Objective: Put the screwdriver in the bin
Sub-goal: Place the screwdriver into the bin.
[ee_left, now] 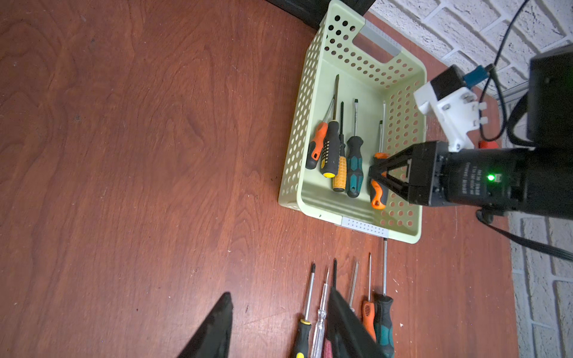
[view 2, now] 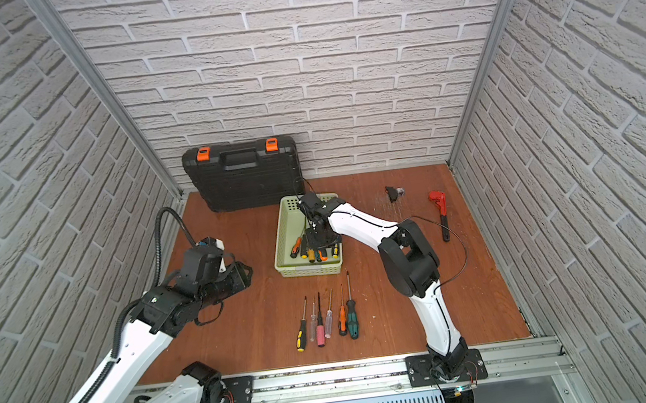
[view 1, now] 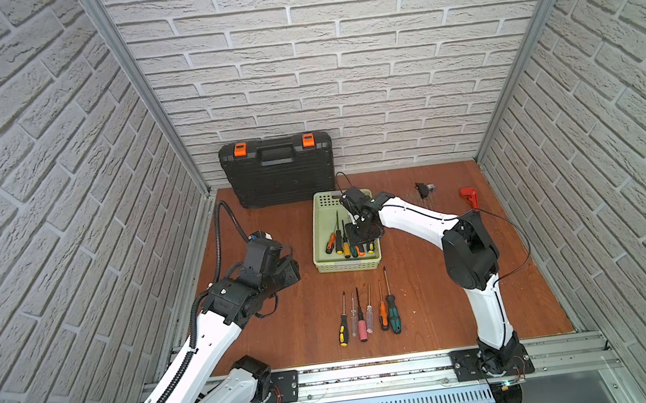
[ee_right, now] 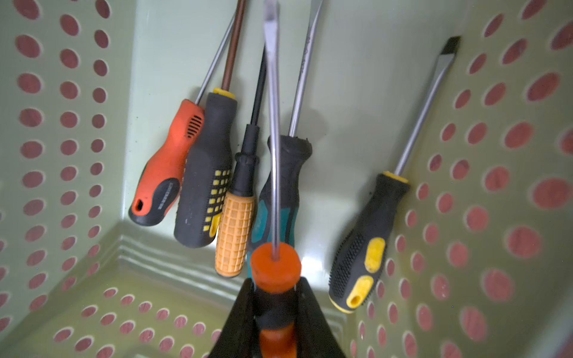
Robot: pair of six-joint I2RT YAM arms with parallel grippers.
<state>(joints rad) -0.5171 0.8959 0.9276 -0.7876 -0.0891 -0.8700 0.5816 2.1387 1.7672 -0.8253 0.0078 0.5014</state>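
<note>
Right gripper (ee_right: pixel 274 293) is inside the bin (view 1: pixel 317 228), jaws pinched on the orange handle of a screwdriver (ee_right: pixel 275 266). The shaft points away from the gripper toward the bin's far end. Its long axis runs along the bin's length, roughly parallel to the five screwdrivers lying on the floor below. In the right wrist view it sits over the teal-handled one (ee_right: pixel 291 173). Contact with the pile cannot be told.

Judgement: the drop is straight down, so only a release is needed.

Left gripper (ee_left: pixel 280 293) is spread and empty, well apart from the bin. It hangs near the row of spare screwdrivers (view 1: pixel 364 314) on the table.
</note>
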